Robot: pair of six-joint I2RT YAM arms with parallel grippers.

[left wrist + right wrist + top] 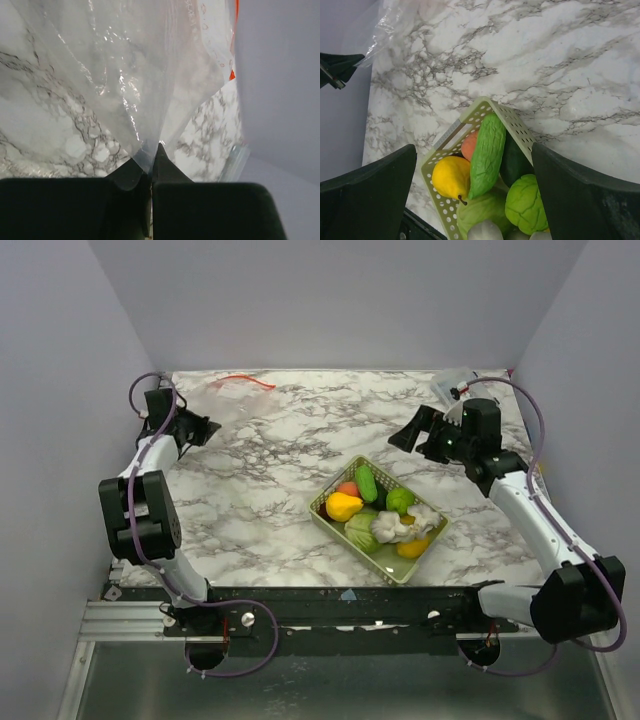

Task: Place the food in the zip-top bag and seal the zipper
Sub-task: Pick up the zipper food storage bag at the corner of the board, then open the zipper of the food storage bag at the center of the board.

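Zip-top bag (125, 75) corner — between jaws of left gripper (150, 162)

From high at the near edge we look down over the whole worktop (250, 470). Our left wrist view sits close against the zip-top bag (125, 75). Our right wrist view looks down on the basket (517, 131), which the overhead view shares.

1. A robotics lab cell: plain pale walls (330, 300) box in the marble-patterned desk (250, 470) on three sides.
2. The left arm (140, 505) and right arm (525, 495) are bolted to a metal rail (120, 620) at its near edge.
3. The food (345, 506) is toy plastic.
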